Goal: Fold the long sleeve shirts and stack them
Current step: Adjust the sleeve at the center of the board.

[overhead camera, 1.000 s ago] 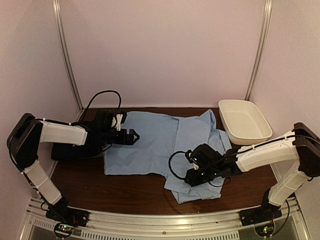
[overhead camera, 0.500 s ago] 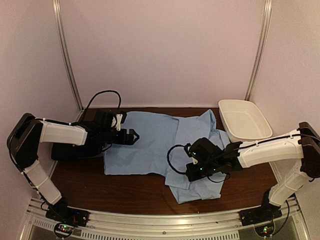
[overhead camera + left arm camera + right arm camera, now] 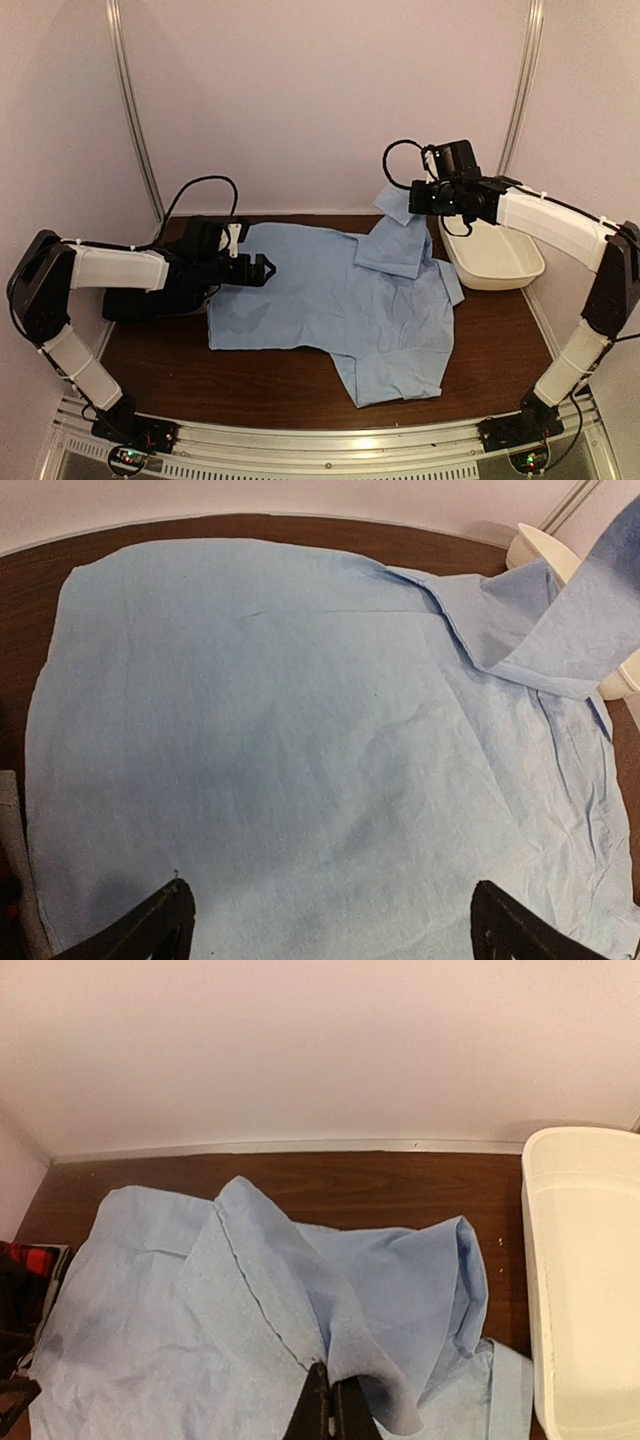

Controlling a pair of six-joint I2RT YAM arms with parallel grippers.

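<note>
The light blue long sleeve shirt [image 3: 320, 290] lies spread across the brown table. My right gripper [image 3: 412, 197] hangs high at the back right, shut on a hemmed edge of that shirt [image 3: 150, 1340]. A strip of it is lifted off the table from the pinched jaws [image 3: 333, 1400]. In the left wrist view the lifted strip rises at the right of the shirt [image 3: 280, 730]. My left gripper [image 3: 268, 270] is open low over the shirt's left part, with only flat cloth between its fingertips [image 3: 328, 900]. A black shirt [image 3: 140, 300] lies under the left arm.
A white oval tub [image 3: 490, 245] stands at the back right, close below the right arm, and shows in the right wrist view [image 3: 580, 1260] and the left wrist view [image 3: 530, 545]. Pale walls enclose the back and both sides.
The right gripper shut on the blue shirt near the front middle, then rose to the back right and pulled the cloth up with it. The left arm has stayed put.
</note>
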